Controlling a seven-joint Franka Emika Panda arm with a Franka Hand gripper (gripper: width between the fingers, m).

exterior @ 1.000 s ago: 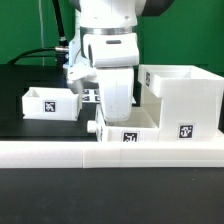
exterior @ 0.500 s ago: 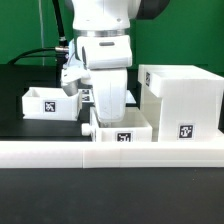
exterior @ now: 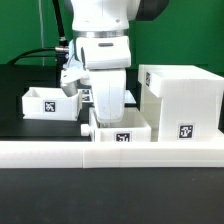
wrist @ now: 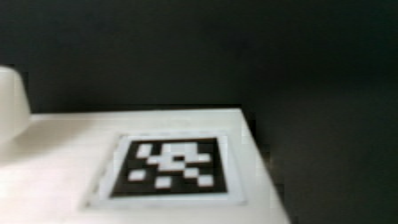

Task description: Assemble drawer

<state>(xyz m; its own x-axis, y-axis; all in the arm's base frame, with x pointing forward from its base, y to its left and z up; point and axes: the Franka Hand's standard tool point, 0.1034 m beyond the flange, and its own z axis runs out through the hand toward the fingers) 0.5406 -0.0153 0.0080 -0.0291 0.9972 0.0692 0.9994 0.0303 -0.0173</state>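
In the exterior view my gripper (exterior: 108, 118) reaches straight down into the middle small open-topped drawer box (exterior: 125, 131), at its end toward the exterior view's left. Its fingertips are hidden behind the box wall, and it appears shut on that wall. A second small drawer box (exterior: 46, 102) sits apart at the exterior view's left. The big boxy housing (exterior: 185, 98) stands at the exterior view's right, close to the middle box. The wrist view shows only a close white surface with a square tag (wrist: 173, 165), a white knob at the left edge and the black table; no fingers show.
The long low white rail (exterior: 60, 152) runs across the front, just before the middle box. A black cable (exterior: 40, 52) lies at the back left before a green backdrop. The black table (exterior: 20, 125) shows around the left box.
One second ago the gripper and the middle small box were further toward the exterior view's right, next to the housing. Both shifted left together, and nothing has moved in the last half second.
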